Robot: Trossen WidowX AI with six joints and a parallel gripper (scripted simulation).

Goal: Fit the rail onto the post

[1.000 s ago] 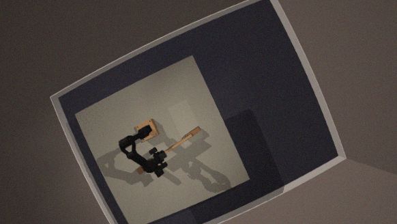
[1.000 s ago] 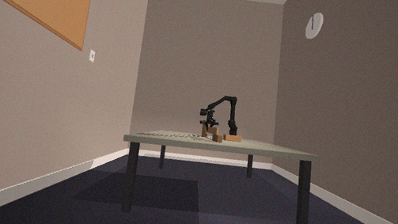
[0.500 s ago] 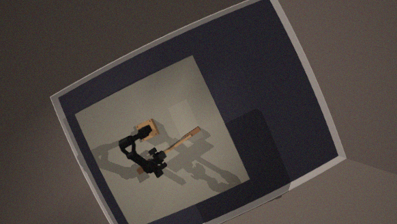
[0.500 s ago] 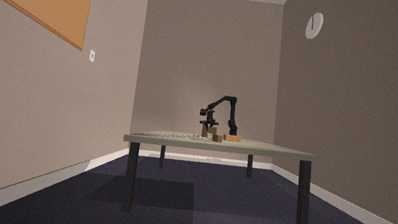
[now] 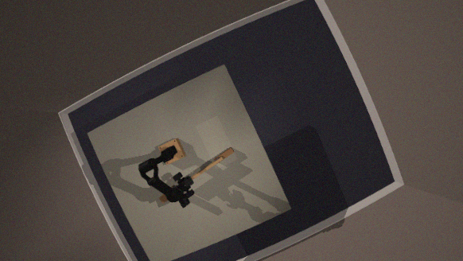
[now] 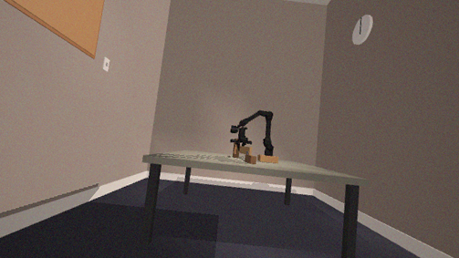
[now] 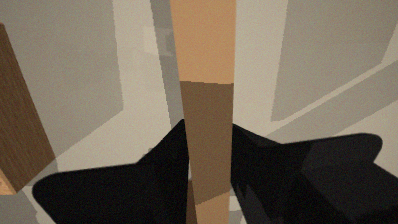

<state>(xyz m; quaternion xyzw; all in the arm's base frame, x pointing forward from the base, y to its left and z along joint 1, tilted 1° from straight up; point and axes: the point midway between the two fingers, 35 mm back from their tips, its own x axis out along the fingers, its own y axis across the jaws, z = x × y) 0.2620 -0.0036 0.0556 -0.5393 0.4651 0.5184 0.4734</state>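
The long wooden rail [image 5: 207, 167] [image 7: 205, 45] runs from under my gripper to the low footboard block [image 5: 229, 153] [image 6: 250, 159], where its far end meets the block; the bracket is too small to make out. My gripper [image 5: 186, 186] [image 6: 241, 143] [image 7: 199, 122] is shut on the rail, one finger on each side. The post [image 5: 163, 198] [image 6: 235, 150] stands beyond the gripper, partly hidden by the arm from above. The pegs, the holes and the rail's near end are hidden, so I cannot tell whether they meet or whether the rail is level.
The arm's wooden base plate [image 5: 180, 148] [image 6: 268, 159] lies to one side of the rail, and its dark side wall [image 7: 22, 120] shows at the left of the wrist view. The arm arches over from it. Shadows of the arm fall across the pale table [image 5: 159, 115].
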